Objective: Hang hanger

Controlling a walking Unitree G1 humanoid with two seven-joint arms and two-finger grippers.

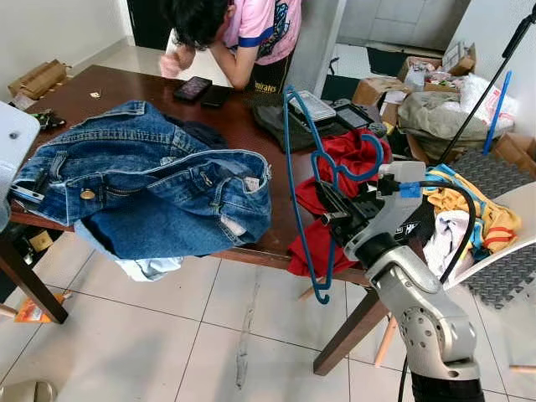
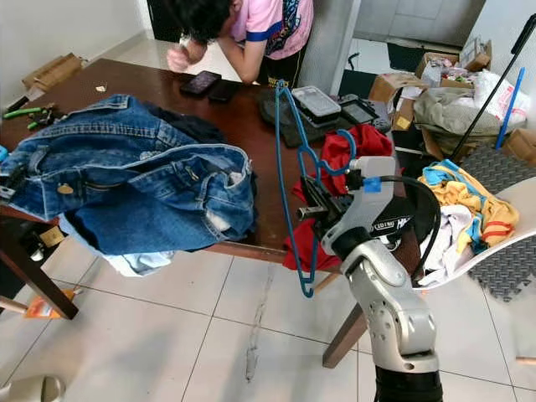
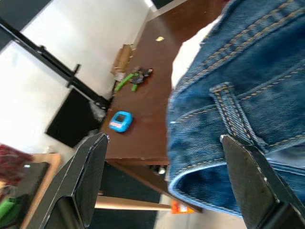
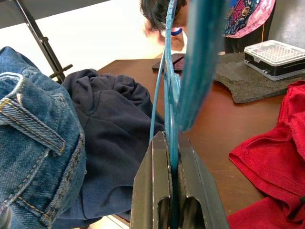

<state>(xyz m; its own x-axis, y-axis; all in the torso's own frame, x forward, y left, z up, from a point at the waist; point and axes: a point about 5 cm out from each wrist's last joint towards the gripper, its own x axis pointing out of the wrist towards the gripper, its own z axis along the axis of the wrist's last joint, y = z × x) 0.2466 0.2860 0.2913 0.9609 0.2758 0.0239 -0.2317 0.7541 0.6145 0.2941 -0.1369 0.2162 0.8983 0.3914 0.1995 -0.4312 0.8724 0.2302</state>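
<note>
The blue hanger (image 1: 303, 188) stands on edge above the near right part of the dark wooden counter (image 1: 239, 117), clamped between the two black fingers of the right hand (image 1: 335, 211), which are pressed shut on the wire. In the head views its hook curls toward 2 o'clock over a red garment (image 1: 347, 163), while its long frame runs from near the grey case at 12 o'clock down past the counter's front edge toward 6 o'clock, its lowest corner hanging over the tiled floor (image 1: 167, 335). The red garment lies just behind the hanger and spills over the counter's edge.

At 9 o'clock from the hanger, a pair of blue denim jeans (image 1: 142, 184) is heaped on the counter, part of it drooping over the front edge, with a dark navy garment (image 4: 114, 138) bunched just behind it. The left hand (image 3: 167, 181) sits at the jeans' far left side, its fingers spread wide apart with the denim hem between them but not gripped. Past that hand, a small blue device (image 3: 120, 121) and green-handled pliers (image 3: 133, 78) lie on the counter.

At 12 o'clock, a person in a pink shirt (image 1: 260, 25) leans over the far edge, beside a phone (image 1: 192, 88). A grey case (image 1: 311, 105) rests on a dark mat near the red garment. At 3 o'clock, a white chair (image 1: 511, 218) holds a pile of yellow and white clothes (image 1: 469, 218).
</note>
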